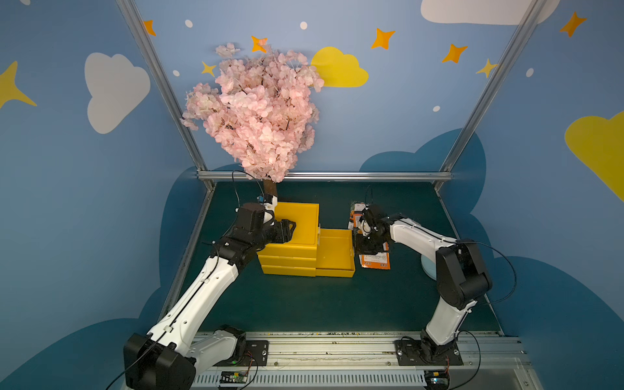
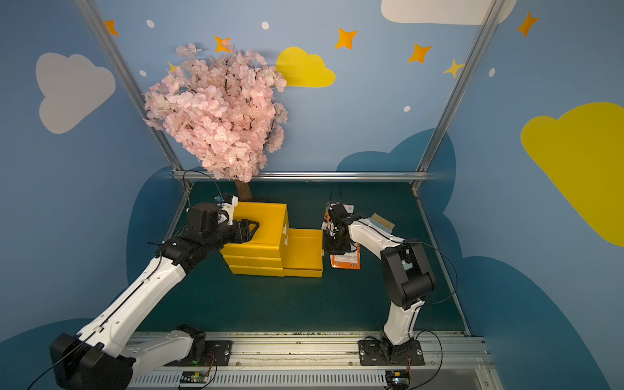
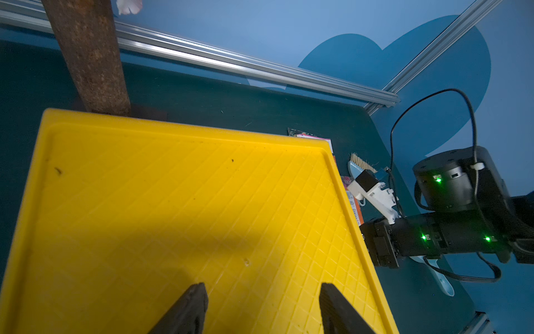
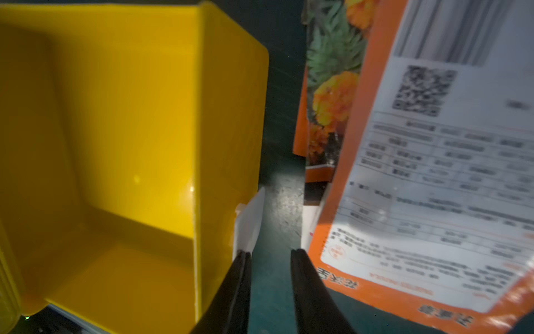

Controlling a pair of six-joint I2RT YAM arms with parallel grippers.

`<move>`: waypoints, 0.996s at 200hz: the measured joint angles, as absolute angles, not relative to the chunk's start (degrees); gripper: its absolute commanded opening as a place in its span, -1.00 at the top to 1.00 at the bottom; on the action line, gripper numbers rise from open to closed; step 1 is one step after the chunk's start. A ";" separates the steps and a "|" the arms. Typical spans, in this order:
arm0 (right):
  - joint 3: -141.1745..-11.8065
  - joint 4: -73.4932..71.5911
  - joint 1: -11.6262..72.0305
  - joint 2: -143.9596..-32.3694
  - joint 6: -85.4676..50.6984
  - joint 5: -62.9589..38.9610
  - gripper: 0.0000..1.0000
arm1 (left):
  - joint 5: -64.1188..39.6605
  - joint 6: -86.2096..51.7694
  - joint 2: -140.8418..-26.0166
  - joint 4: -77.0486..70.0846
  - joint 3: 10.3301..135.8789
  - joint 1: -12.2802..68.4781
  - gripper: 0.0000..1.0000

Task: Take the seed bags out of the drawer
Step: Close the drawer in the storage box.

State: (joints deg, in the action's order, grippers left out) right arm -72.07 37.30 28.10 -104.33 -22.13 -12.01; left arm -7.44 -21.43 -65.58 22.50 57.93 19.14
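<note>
**Desk:** What am I seeing, from the left?

**Operator:** My left gripper (image 1: 288, 228) hangs over the top of the yellow cabinet (image 1: 299, 211), jaws apart and gripping nothing. I judge it is there to steady the cabinet. Whether it presses down, I cannot tell.

**Desk:** And the drawer?

**Operator:** The drawer (image 1: 336, 251) stands pulled out to the right. Its floor is bare in both top views and in the right wrist view.

**Desk:** The bags?

**Operator:** The seed bags (image 1: 374, 262) lie on the mat (image 1: 304, 304) just beside the drawer's front. One is label-side up, and the others behind it are partly hidden by my arm. My right gripper (image 4: 270, 256) sits low between the drawer and the nearest bag, jaws parted and empty, one finger (image 4: 235, 289) by the drawer's white tab (image 4: 248, 222).

**Desk:** Finished, then?

**Operator:** Nearly, by my reading: nothing shows left inside.
</note>
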 measured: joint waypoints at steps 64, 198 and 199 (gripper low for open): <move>-72.75 28.62 32.18 -108.49 -29.23 -22.24 0.42 | -7.33 -21.43 -65.49 22.17 57.63 19.14 -0.34; -72.20 6.98 34.35 -116.36 -45.17 -39.90 0.44 | -6.74 -21.78 -64.75 22.22 57.36 19.14 -0.32; -72.18 6.96 34.35 -116.36 -45.17 -39.88 0.43 | -6.70 -21.80 -64.73 22.26 57.36 19.14 -0.32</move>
State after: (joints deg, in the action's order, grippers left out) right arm -72.18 6.96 34.35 -116.36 -45.17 -39.88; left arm -6.70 -21.80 -64.73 22.26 57.36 19.14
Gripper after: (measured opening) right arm 0.284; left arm 0.664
